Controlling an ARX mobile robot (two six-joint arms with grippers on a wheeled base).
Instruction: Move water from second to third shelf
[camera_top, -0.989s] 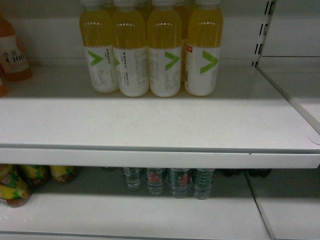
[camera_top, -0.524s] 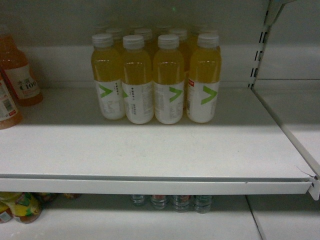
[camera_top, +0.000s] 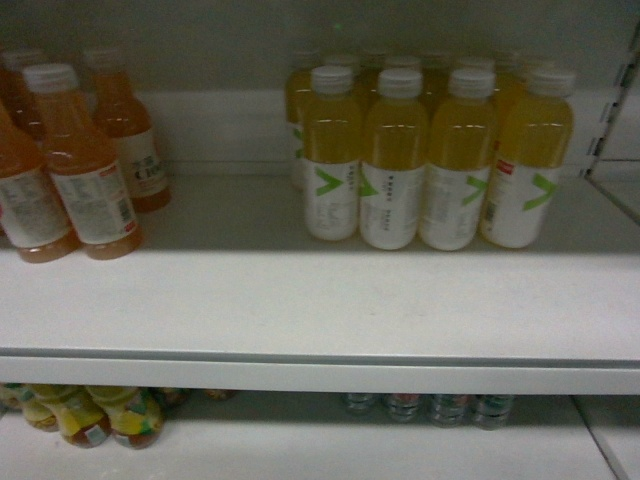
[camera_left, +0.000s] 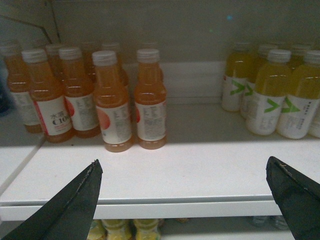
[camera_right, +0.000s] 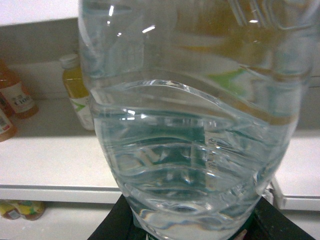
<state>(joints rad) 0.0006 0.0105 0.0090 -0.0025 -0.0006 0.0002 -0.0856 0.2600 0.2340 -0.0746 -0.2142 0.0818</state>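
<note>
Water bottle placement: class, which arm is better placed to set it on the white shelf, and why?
Right. Its gripper grips the water bottle, with the white shelf just beyond. The left gripper is open and empty.

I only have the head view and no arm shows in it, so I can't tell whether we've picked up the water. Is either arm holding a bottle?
Observer: Yes. A clear water bottle fills the right wrist view, with the dark jaws of the right gripper on either side of its lower end.
Operator: And the left arm?
Observer: The left gripper has its jaws wide apart, with nothing between them.
Operator: What is it facing?
Observer: The orange-drink bottles standing on the white shelf, seen from just in front of the shelf's edge.
</note>
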